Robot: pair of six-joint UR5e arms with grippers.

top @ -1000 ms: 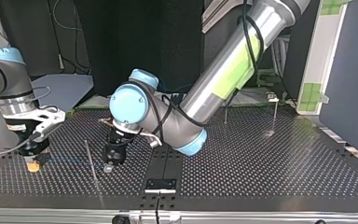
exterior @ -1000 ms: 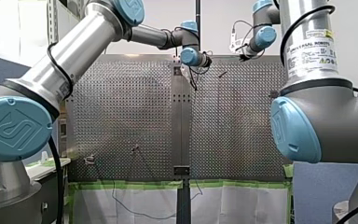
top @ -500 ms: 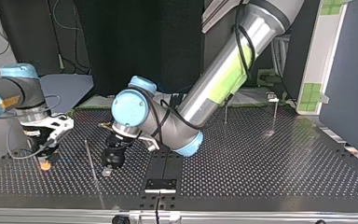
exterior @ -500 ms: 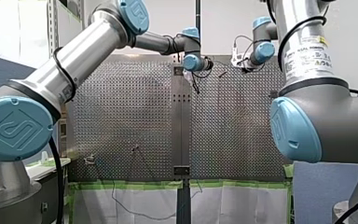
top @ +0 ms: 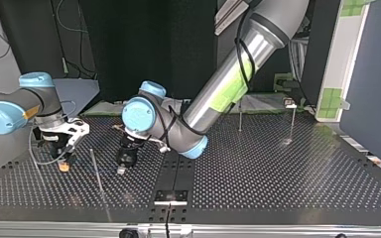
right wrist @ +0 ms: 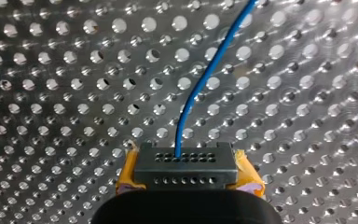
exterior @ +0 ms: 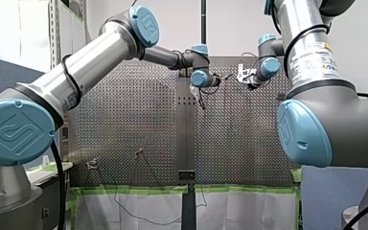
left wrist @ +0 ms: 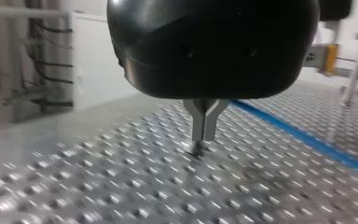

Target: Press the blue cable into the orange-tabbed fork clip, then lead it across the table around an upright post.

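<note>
Right end effector (top: 64,164) farther inward, pads (right wrist: 127,173) tight on blue cable (right wrist: 200,88).

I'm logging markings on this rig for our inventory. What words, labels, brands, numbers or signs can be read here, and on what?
None can be quoted.
White label on my right arm: print and yellow warning signs, too small to read.
Blue joint cap on my left arm: embossed logo, no readable letters.

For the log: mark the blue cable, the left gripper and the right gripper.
blue cable (right wrist: 192,95): right wrist view, middle of the stretch running ahead of the gripper.
left gripper (left wrist: 203,135): left wrist view, the middle of its tip.
right gripper (right wrist: 186,169): right wrist view, the middle of its front end.
</note>
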